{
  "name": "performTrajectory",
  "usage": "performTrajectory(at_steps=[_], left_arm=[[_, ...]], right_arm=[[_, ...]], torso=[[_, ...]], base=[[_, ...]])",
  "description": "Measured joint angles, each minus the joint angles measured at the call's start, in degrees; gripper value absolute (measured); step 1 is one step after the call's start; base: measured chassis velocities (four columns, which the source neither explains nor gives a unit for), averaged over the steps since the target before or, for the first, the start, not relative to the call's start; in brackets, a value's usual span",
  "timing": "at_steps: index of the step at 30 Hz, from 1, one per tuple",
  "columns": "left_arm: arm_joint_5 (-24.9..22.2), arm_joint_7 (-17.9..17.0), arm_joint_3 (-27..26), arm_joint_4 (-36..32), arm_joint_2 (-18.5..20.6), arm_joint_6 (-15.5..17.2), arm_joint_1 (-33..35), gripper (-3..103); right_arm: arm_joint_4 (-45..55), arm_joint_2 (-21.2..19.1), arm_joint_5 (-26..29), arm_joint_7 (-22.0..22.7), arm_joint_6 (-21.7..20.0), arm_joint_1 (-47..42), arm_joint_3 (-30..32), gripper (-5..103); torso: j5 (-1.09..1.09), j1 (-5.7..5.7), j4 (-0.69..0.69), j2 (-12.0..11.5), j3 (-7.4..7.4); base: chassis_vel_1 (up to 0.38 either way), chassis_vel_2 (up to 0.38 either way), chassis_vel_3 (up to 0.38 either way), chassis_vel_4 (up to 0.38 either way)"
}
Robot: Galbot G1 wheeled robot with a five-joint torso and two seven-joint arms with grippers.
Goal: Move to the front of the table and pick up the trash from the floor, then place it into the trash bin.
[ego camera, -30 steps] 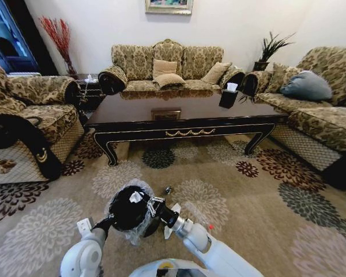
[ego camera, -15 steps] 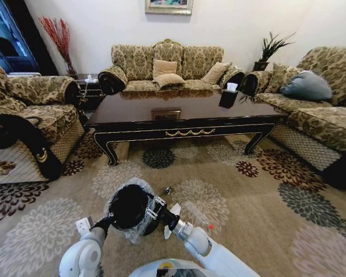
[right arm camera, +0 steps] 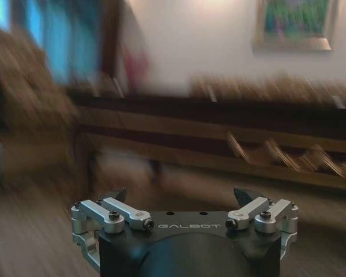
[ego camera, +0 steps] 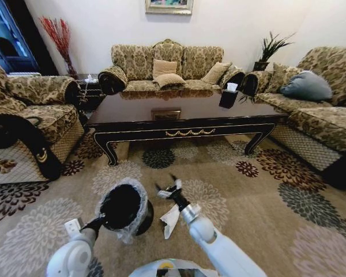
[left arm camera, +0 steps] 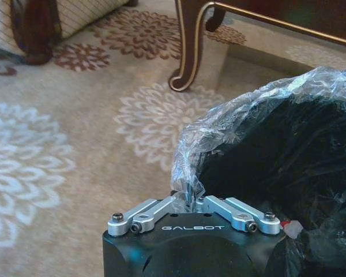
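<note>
The black trash bin with its clear liner hangs just above the floor, in front of the table. My left gripper is shut on its rim. The left wrist view shows that left gripper pinching the liner at the trash bin edge, with a small red and white scrap inside. To the right of the bin my right gripper points toward the table, open and holding nothing. In its own blurred view the right gripper also stands open. A white tissue, a piece of trash, lies on the carpet beside my right arm.
A black tissue box stands on the table's right end. Sofas and armchairs ring the table on three sides. Open carpet stretches to my right.
My right gripper has drawn back from over the bin's mouth and swung down and right toward the table. The bin has shifted a little left with my left arm.
</note>
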Motion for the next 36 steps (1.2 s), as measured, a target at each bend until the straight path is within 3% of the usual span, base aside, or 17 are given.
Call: performTrajectory(at_steps=[2, 3, 4, 6, 14, 19, 23, 36], left_arm=[[0.0, -0.2, -0.5, -0.3, 0.7, 0.0, 0.5, 2], [0.0, -0.2, -0.5, -0.3, 0.7, 0.0, 0.5, 2], [0.1, -0.2, -0.7, -0.8, 0.8, 0.0, 0.9, 2], [0.2, -0.2, -0.8, -1.7, 0.8, 0.0, 1.5, 2], [0.6, -0.8, -0.6, -3.3, -0.2, 0.0, 3.1, 2], [1.3, -0.9, -0.3, -4.1, -1.0, 0.0, 3.8, 2], [1.6, -0.9, 0.0, -4.2, -1.6, 0.0, 4.0, 2], [-1.1, -0.9, -4.0, -4.9, -0.1, 0.0, 2.9, 2]], right_arm=[[-2.0, -1.8, 0.4, 2.5, -7.7, 0.6, 0.7, 100], [-2.0, -1.8, 0.4, 2.5, -7.7, 0.6, 0.7, 100], [-2.9, -2.8, 2.3, 3.0, -12.2, 0.8, 1.1, 100], [-3.9, -4.0, 6.0, 2.0, -15.7, 0.8, 1.6, 100], [-8.9, -3.6, 6.4, 0.3, -17.4, 0.6, 2.8, 100], [-13.3, -1.3, 7.4, 4.0, -18.8, 1.3, 2.4, 100], [-15.0, -0.9, 11.7, 7.6, -20.7, 1.0, 1.3, 100], [-18.1, -2.4, 10.9, 8.7, -21.0, -0.4, -2.6, 100]], torso=[[0.00, 0.00, 0.00, 0.0, 0.00], [0.00, 0.00, 0.00, 0.0, 0.00], [0.00, 0.00, 0.00, 0.0, 0.00], [0.00, 0.00, -0.01, 0.0, 0.00], [0.00, 0.00, 0.00, 0.0, 0.00], [0.01, 0.00, 0.00, 0.0, 0.00], [-0.01, 0.00, 0.02, 0.0, 0.00], [0.00, 0.00, 0.00, 0.0, 0.00]], base=[[0.000, 0.000, 0.000, 0.000], [0.000, 0.000, 0.000, 0.000], [0.000, 0.000, 0.000, 0.000], [0.000, 0.000, 0.000, 0.000], [0.000, 0.000, 0.000, 0.000], [0.000, 0.000, 0.000, 0.000], [0.000, 0.000, 0.000, 0.000], [0.000, 0.000, 0.000, 0.000]])
